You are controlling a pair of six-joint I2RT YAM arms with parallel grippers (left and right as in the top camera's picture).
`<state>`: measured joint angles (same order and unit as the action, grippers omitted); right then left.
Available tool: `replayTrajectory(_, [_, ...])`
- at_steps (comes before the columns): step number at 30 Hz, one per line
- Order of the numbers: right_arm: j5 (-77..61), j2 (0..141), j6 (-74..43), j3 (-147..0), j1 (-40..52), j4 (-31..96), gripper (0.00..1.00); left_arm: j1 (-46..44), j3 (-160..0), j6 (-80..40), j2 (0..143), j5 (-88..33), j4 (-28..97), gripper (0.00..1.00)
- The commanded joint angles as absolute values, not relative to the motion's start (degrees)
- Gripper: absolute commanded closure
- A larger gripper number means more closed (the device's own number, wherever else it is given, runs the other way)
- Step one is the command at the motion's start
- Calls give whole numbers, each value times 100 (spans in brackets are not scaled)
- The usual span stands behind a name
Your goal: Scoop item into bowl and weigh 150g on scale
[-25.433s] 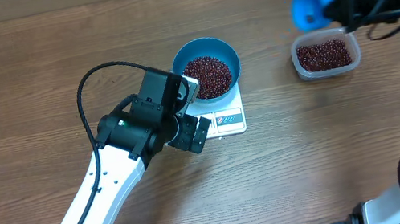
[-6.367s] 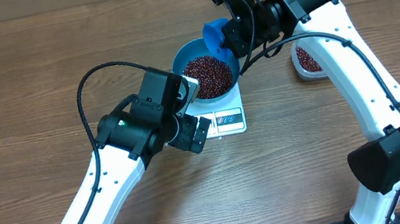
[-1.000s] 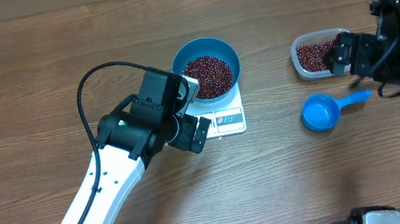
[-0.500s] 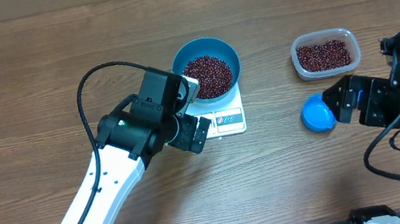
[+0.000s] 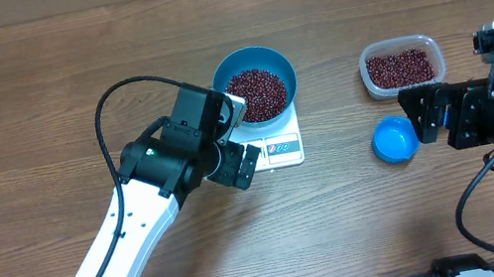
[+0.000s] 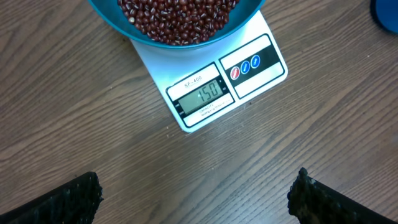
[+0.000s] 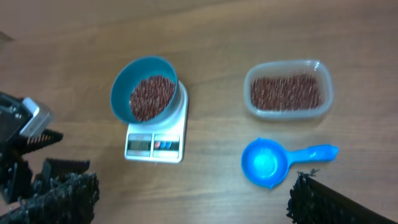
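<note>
The blue bowl (image 5: 250,55) stands on the white scale (image 5: 281,150) with a heap of red-brown beans (image 5: 256,93) in it. In the left wrist view the scale (image 6: 155,70) shows 150 below the bowl (image 6: 168,41). My left gripper (image 5: 234,164) hovers open just in front of the scale, with bare wood between its fingers (image 6: 81,196). My right gripper (image 5: 434,115) is open and empty above the handle of the blue scoop (image 5: 394,139). From the right wrist the scoop (image 7: 267,163) lies empty on the table, apart from the fingertips (image 7: 311,196).
A clear plastic tub (image 5: 401,67) with more beans sits behind the scoop at the right. The left arm slants from the front left edge up to the scale, with a black cable looping above it.
My right gripper has swung from beside the tub toward the front and now covers the scoop's handle. The scoop now lies on the table, no longer in that gripper. The left arm, bowl and scale have not moved.
</note>
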<state>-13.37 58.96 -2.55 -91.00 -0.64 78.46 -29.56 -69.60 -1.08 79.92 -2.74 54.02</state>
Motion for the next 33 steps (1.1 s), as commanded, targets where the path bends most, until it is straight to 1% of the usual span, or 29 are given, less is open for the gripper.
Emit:
replayTrajectory(1, [-1094,5389,-115,-8440,-34,7260,0,-2917,-6914,1,7863,-257,5374,0])
replayTrajectory(8, [-899,4088,-89,-6733,-34,5489,0,-2917,-6914,1,7863,-255,5374,1])
replayTrajectory(13, [-902,3157,-73,-5223,-34,3887,0,-2917,-6914,1,7863,-257,5376,1])
replayTrajectory(18, [-902,2596,-75,-4248,-34,3089,0,-2917,-6914,1,7863,-257,5376,0])
replayTrajectory(24, [-923,1636,-80,-2471,-3,1625,0,-2917,-6914,1,7863,-255,5374,0])
replayTrajectory(28, [-972,1140,-165,-1599,5,1249,0,-2917,-6914,1,7863,-257,5376,0])
replayTrajectory(33, [-1057,742,-167,-985,5,917,0,-2917,-6914,1,7863,-257,5376,0])
